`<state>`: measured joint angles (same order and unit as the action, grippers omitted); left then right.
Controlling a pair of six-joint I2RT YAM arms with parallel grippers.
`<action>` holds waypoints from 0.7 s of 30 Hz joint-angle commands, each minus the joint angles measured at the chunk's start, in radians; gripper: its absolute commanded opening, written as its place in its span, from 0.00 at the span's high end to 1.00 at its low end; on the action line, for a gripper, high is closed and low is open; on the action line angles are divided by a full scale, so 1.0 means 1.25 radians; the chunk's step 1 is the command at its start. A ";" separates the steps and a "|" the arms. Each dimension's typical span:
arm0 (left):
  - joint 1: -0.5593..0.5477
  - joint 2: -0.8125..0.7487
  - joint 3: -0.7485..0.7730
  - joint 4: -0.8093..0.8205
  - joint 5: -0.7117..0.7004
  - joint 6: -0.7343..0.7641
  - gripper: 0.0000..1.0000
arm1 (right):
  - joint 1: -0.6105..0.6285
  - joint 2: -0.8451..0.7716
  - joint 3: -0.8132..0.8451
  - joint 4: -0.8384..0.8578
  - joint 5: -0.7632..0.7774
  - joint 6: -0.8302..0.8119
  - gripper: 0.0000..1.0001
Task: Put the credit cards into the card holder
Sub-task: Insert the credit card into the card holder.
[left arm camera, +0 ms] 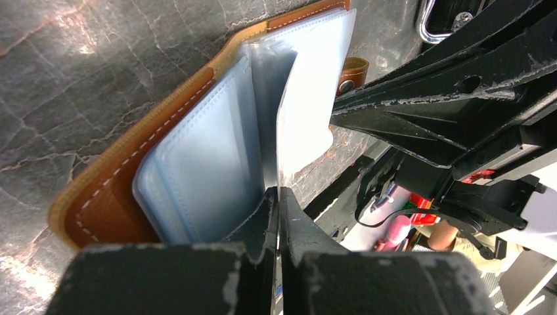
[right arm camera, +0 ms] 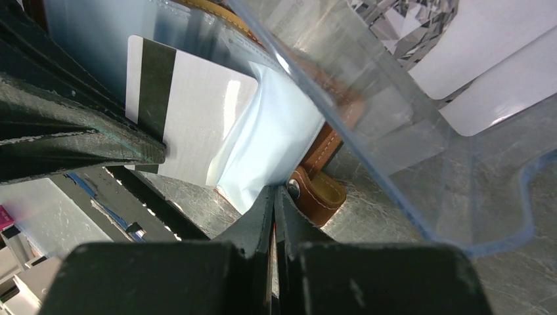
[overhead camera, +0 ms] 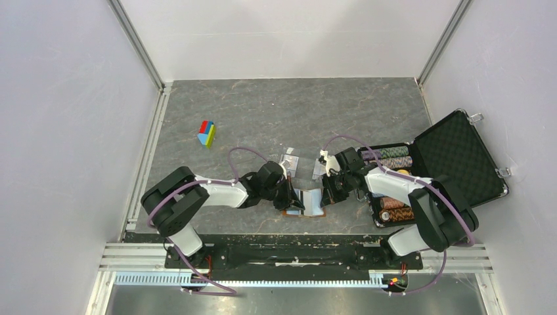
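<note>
The brown leather card holder [overhead camera: 309, 205] lies open near the table's front edge, its pale blue plastic sleeves [left arm camera: 203, 151] fanned up. My left gripper [left arm camera: 279, 195] is shut on a white credit card [left arm camera: 305, 98], which stands on edge among the sleeves. From the right wrist the same card [right arm camera: 197, 111] shows a black stripe, with the left fingers [right arm camera: 79, 141] clamped on its edge. My right gripper [right arm camera: 276, 191] is shut on the tip of one sleeve [right arm camera: 269, 131], beside the snap tab [right arm camera: 318, 193]. More white cards [right arm camera: 486, 46] show through a clear tray.
A clear plastic tray [right arm camera: 407, 131] lies behind the holder, close to the right wrist camera. An open black foam-lined case [overhead camera: 460, 157] with poker chips [overhead camera: 394, 157] stands at the right. A coloured block [overhead camera: 207, 132] sits at the back left.
</note>
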<state>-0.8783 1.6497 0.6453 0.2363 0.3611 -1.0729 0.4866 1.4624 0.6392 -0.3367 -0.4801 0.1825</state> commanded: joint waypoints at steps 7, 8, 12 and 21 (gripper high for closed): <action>-0.015 -0.103 -0.012 -0.140 -0.120 -0.024 0.98 | 0.005 -0.002 -0.021 -0.016 0.044 -0.009 1.00; -0.015 -0.119 -0.016 -0.154 -0.132 -0.027 0.98 | 0.005 -0.003 -0.021 -0.018 0.044 -0.009 1.00; -0.014 -0.146 -0.036 -0.169 -0.158 -0.041 0.98 | 0.005 -0.014 -0.020 -0.023 0.047 -0.007 0.99; -0.015 -0.069 -0.005 -0.079 -0.083 -0.002 0.98 | 0.005 -0.010 -0.022 -0.023 0.044 -0.013 0.96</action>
<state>-0.8932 1.5345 0.6125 0.1131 0.2398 -1.0847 0.4873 1.4540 0.6350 -0.3367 -0.4717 0.1829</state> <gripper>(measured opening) 0.032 0.036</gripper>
